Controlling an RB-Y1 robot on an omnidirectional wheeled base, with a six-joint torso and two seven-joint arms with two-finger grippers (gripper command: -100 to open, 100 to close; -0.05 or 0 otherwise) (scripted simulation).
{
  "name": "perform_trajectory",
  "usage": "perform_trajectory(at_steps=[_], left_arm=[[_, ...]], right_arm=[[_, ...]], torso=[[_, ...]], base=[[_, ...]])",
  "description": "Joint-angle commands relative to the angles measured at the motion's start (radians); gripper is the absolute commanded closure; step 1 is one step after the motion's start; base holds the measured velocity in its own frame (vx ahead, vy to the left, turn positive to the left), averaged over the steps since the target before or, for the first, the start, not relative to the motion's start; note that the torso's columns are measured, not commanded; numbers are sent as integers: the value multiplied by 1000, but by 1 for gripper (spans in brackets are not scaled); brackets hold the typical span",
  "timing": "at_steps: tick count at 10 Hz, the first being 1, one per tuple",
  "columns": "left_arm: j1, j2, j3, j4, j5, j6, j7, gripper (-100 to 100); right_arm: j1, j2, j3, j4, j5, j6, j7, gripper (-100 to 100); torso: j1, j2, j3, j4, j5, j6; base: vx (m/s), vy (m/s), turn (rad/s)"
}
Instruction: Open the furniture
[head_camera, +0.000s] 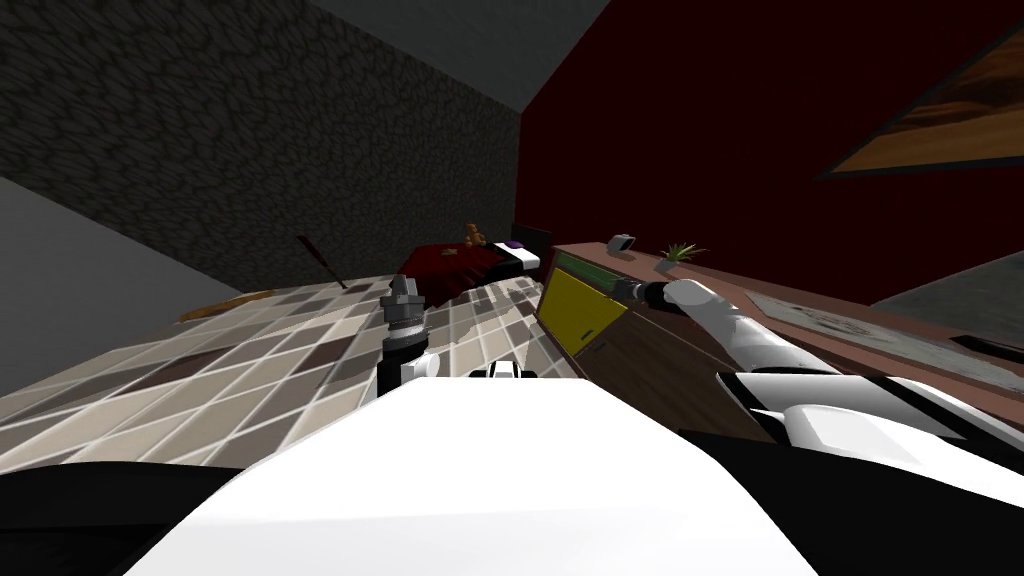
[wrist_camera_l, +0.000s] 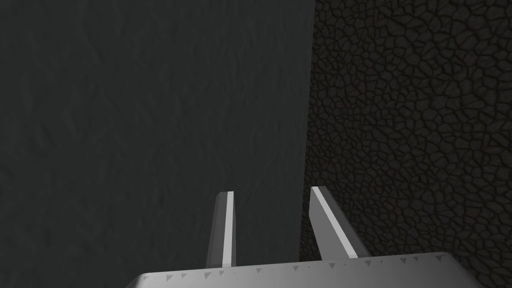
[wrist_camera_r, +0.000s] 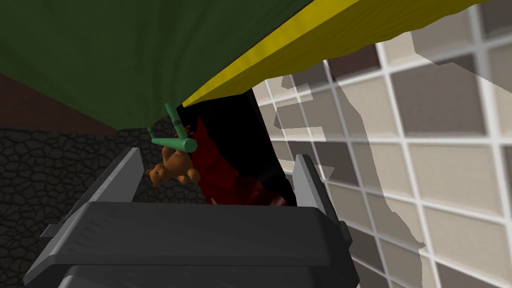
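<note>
You face a tiled floor (head_camera: 250, 350) that runs to a dark stone wall (head_camera: 250, 150) ahead. A dark red wall (head_camera: 720, 120) stands on your right.

The dresser (head_camera: 660, 370), the thing to open, stands along that red wall, close at your right. It is brown, with a yellow drawer (head_camera: 583, 305) at its far end and a green drawer (head_camera: 585, 270) just above. Past the dresser, a bed (head_camera: 460, 265) with a dark red cover lies in the corner.

Your right arm reaches along the dresser front. The right gripper (head_camera: 630, 290) is at the green drawer, near its border with the yellow one. In the right wrist view its blades are spread wide and grip nothing. The green handle (wrist_camera_r: 175, 141) sits just beyond the fingertips, nearer one blade, and touches neither. The green front (wrist_camera_r: 100, 50) and the yellow front (wrist_camera_r: 350, 25) lie close past it.

Your left arm stands upright over the floor, well apart from the dresser. The left gripper (head_camera: 403, 290) has its blades apart, with nothing between them.

A small plant (head_camera: 683, 252) stands on the dresser top. A brown bear (head_camera: 473, 236) sits on the bed.
</note>
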Motion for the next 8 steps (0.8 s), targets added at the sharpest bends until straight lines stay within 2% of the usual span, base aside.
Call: perform_trajectory(at_steps=[1,2,5,8], left_arm=[[0,0,0,0,0,0,0,0],[0,0,0,0,0,0,0,0],[0,0,0,0,0,0,0,0],[0,0,0,0,0,0,0,0]], right_arm=[[-2,-1,1,2,2,0,2,-100],[-2,0,1,2,2,0,1,100],[-5,-5,0,-4,4,-6,-5,100],[-5,-8,0,-7,5,-8,-8,100]], torso=[[-1,0,0,0,0,0],[-1,1,0,0,0,0],[6,4,2,1,2,0],[2,0,0,0,0,0]], base=[[0,0,0],[0,0,0],[-72,135,-11],[-70,160,-10]])
